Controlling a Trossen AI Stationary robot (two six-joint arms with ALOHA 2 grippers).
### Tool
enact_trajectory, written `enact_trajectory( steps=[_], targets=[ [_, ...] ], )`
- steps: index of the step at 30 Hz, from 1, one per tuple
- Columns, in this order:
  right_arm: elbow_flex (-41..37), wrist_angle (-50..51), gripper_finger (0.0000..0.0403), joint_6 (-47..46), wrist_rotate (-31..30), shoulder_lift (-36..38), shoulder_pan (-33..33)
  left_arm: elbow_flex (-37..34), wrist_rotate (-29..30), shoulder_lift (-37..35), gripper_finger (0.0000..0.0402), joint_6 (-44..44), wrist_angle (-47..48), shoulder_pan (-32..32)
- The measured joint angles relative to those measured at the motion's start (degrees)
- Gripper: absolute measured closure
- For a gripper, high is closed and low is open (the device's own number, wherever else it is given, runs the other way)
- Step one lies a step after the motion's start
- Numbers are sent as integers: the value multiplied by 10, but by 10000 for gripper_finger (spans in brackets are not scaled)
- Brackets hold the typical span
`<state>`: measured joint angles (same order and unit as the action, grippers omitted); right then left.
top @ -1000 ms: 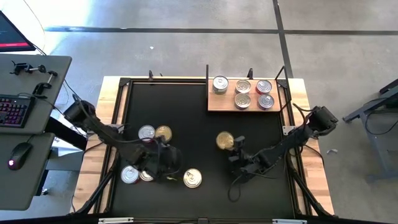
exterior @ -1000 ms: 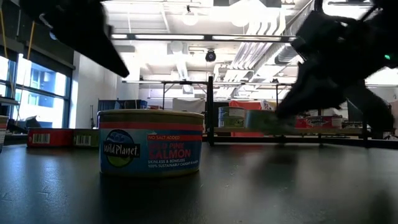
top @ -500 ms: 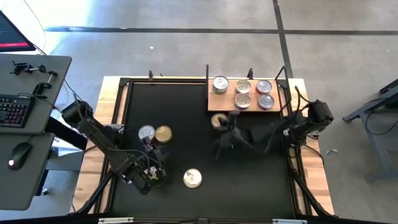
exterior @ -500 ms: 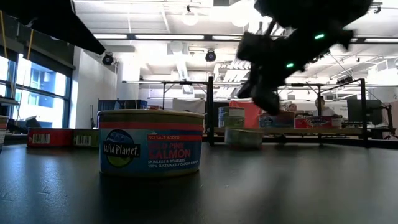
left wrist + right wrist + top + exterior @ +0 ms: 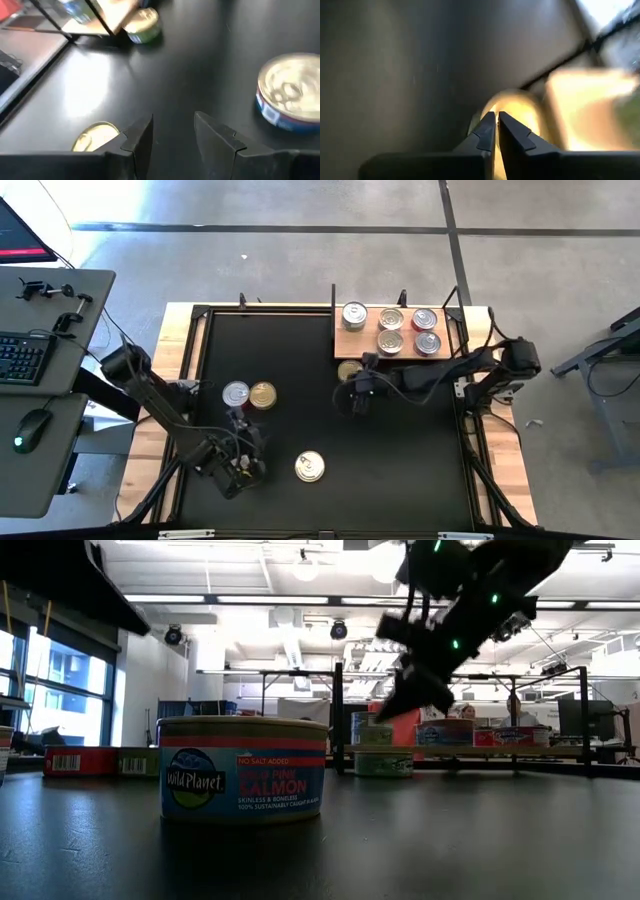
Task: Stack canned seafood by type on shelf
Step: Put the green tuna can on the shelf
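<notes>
High view is showing the right gripper (image 5: 362,387), fingers pinched nearly together and holding nothing, hovering beside a gold tin (image 5: 348,371) lying at its eleven o'clock, just below the shelf (image 5: 352,345)

Bright, even overhead light w/ soft shadows in the high view. Low view is backlit by ceiling strip lights (image 5: 300,598); arms read as silhouettes. Right wrist view is heavily blurred, w/ yellow glare. Black mat (image 5: 85,90) shows pale sheen.
</notes>
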<state>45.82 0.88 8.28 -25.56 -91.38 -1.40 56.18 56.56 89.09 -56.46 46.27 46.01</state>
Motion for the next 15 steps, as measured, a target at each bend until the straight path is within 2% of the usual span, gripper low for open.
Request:
enact_trajectory(
  steps=[2, 5, 9, 11, 13, 15],
  targets=[
    [0, 31, 392, -50, 35, -14, 16, 0, -17, 13, 266, 27, -27, -11],
    [0, 45, 394, -102, 48, -39, 22, 0, -29, 35, 266, 91, -90, -35],
    [1, -26, 401, -124, 118, -67, 2, 0, -157, 59, 266, 222, -185, -94],
    [-2, -76, 402, -123, 156, -79, -16, 0, -180, 67, 266, 286, -221, -119],
    [-1, -133, 402, -123, 160, -79, -34, 0, -179, 71, 266, 353, -255, -139],
    [1, -158, 402, -124, 120, -71, -53, 0, -176, 71, 266, 420, -283, -156]
  ],
)
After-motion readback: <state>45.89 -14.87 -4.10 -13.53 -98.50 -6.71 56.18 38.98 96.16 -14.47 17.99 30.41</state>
